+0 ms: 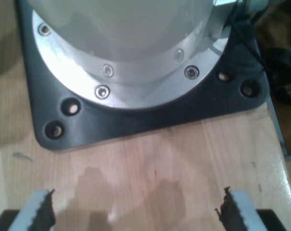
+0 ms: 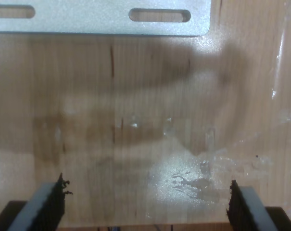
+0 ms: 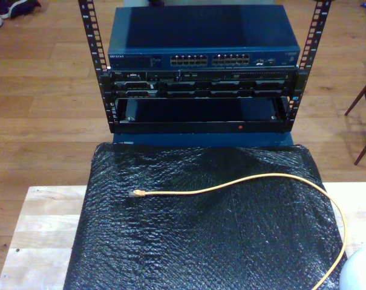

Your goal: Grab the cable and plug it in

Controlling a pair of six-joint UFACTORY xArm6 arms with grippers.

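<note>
Pale wooden table (image 3: 40, 223) under black bubble-wrap sheet (image 3: 201, 241), yellow-orange cable (image 3: 243, 181) across it

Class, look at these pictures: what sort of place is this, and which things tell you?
Probably a networking test bench or lab: a rack holding a network switch, with a yellow-orange cable lying on a black mat.
</note>
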